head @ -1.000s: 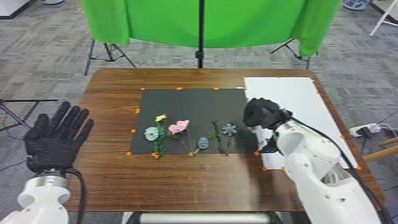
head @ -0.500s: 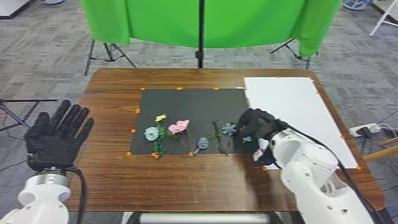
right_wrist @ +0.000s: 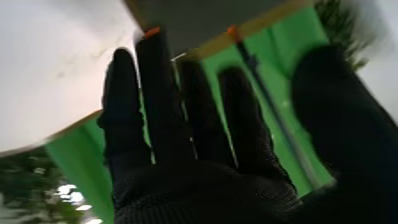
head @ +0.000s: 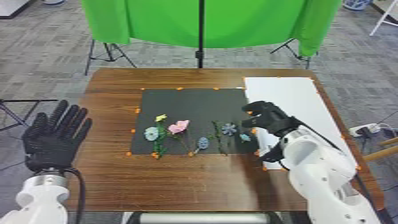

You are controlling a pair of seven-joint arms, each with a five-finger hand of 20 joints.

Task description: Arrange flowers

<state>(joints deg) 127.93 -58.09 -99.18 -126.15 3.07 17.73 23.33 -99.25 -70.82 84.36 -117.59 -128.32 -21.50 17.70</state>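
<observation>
In the head view my right hand is over the border between the dark mat and the white sheet. The right wrist view has the same hand open, fingers straight, thumb apart, nothing held. A small blue flower lies on the mat close to this hand. Left of it lie a grey-blue flower, a green sprig, a grey-blue oval piece, a pink flower, a pale blue flower and a yellow flower. My left hand is open at the table's left edge.
The brown wooden table carries the mat and sheet side by side, with orange marks around their edges. Beyond its far edge stands a green cloth on a black stand. My right forearm covers part of the sheet's near end.
My right hand rose a little and opened. The small blue flower now shows on the mat. My left hand has barely moved.
</observation>
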